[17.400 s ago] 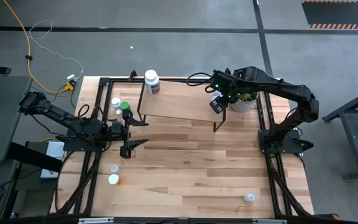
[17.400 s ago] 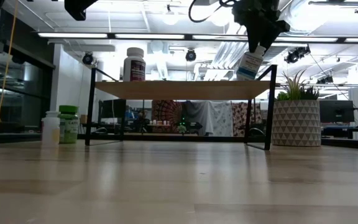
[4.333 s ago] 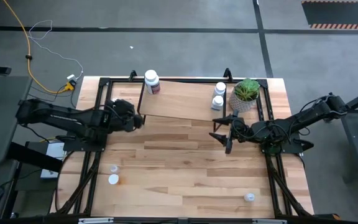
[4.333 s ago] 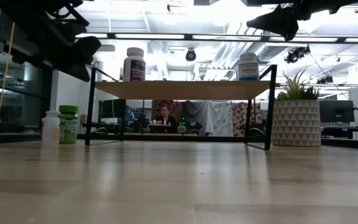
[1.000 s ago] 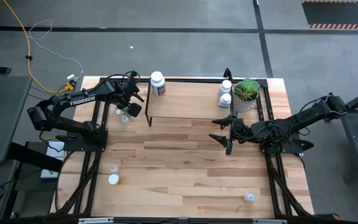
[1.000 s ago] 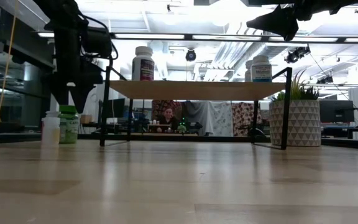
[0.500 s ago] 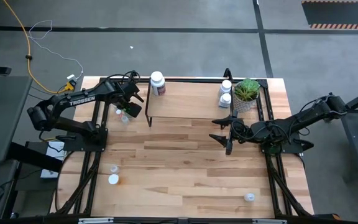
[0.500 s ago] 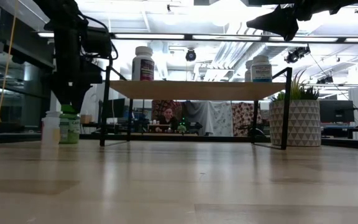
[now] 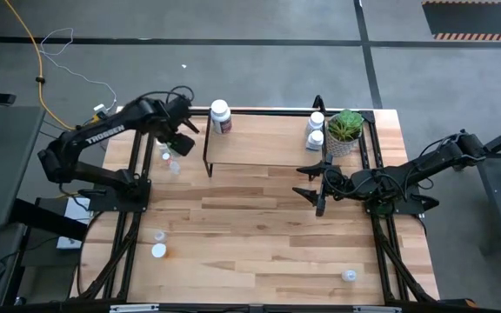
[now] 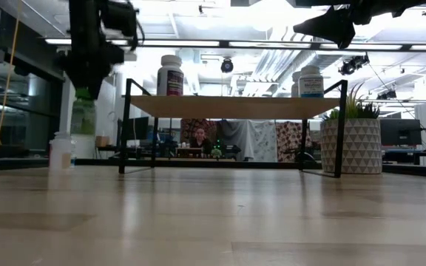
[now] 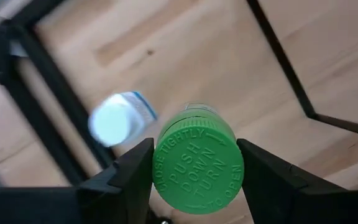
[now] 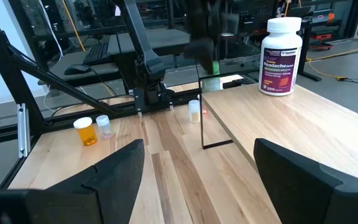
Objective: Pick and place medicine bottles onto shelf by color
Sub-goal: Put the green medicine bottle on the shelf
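Note:
My left gripper (image 10: 85,83) is above the table's far left part, left of the shelf, shut on a green-capped bottle (image 10: 82,117). The shelf (image 9: 263,146) is a light-wood board on thin black legs. On it stand a red-labelled white bottle (image 9: 221,116) at the far left corner and two white bottles (image 9: 317,130) at the right end. Two small white bottles (image 9: 170,161) stand on the table below my left gripper. My right gripper (image 9: 310,183) is open and hovers off the shelf's near right corner. My left gripper pinches the bottle's green cap (image 11: 197,167) between its two fingers (image 11: 132,175), one on each side of the cap. It comes from above, pointing down. The bottle hangs upright below the fingers, lifted clear of the table.
A potted green plant (image 9: 345,130) stands right of the shelf. Two small bottles (image 9: 158,243) stand near the table's left near edge, and one more (image 9: 349,276) near the right near corner. An orange bottle (image 12: 86,131) shows in the right wrist view. Black frame rails run along both table sides.
My left gripper came down over the green-capped bottle on the table, took hold of its cap, then rose and moved a little toward the far edge. The bottle is now lifted clear of the table; the white bottles beside it stayed put.

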{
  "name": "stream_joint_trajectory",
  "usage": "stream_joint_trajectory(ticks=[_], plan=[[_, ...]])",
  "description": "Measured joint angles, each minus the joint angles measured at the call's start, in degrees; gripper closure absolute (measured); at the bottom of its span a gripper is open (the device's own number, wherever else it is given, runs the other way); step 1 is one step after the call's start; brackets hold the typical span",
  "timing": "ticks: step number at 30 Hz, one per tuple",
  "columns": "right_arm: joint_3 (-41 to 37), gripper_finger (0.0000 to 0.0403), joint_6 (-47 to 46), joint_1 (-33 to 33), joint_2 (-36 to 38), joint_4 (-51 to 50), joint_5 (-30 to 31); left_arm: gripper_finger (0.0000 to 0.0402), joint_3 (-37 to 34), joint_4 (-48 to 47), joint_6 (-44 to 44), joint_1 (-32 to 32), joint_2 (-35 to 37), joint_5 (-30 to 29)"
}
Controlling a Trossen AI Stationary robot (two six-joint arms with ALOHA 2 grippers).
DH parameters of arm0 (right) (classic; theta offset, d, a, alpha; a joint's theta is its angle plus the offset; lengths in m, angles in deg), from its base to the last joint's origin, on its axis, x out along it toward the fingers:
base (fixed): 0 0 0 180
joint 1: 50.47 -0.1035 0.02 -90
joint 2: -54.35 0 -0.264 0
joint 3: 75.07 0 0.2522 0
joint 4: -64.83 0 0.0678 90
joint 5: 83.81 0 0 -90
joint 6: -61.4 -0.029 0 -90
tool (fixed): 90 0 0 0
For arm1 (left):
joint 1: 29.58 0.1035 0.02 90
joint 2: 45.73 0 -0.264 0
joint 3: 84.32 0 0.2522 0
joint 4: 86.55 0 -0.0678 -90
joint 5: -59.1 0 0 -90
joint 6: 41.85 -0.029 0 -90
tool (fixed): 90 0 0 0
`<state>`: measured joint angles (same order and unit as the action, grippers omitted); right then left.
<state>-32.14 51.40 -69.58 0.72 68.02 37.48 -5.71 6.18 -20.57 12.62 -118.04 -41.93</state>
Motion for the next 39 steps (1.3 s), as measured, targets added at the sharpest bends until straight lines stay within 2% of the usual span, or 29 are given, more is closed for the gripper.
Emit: stream_joint_trajectory(ticks=[6,11,15,21,26,31,39], plan=[[0.0,0.0109,0.0,0.0,0.0,0.0,0.0,0.0209,13.6,-8.2,3.4,-2.9,0.0,-4.9],[0.0,0.0109,0.0,0.0,0.0,0.0,0.0,0.0213,22.6,-9.0,4.0,-7.0,0.0,-3.9],[0.0,0.0109,0.0,0.0,0.0,0.0,0.0,0.0212,27.2,-8.9,4.2,-12.2,0.0,-2.7],[0.0,0.0109,0.0,0.0,0.0,0.0,0.0,0.0212,30.1,-9.0,7.5,-20.6,-0.7,-2.9],[0.0,0.0109,0.0,0.0,0.0,0.0,0.0,0.0212,33.1,-9.4,8.4,-24.7,-6.5,-2.2],[0.0,0.0109,0.0,0.0,0.0,0.5,0.0,0.0212,39.6,-11.0,4.5,-25.9,-16.1,-2.2],[0.0,0.0109,0.0,0.0,0.0,0.0,0.0,0.0208,48.7,-12.8,-2.6,-25.6,-27.6,-6.7]])
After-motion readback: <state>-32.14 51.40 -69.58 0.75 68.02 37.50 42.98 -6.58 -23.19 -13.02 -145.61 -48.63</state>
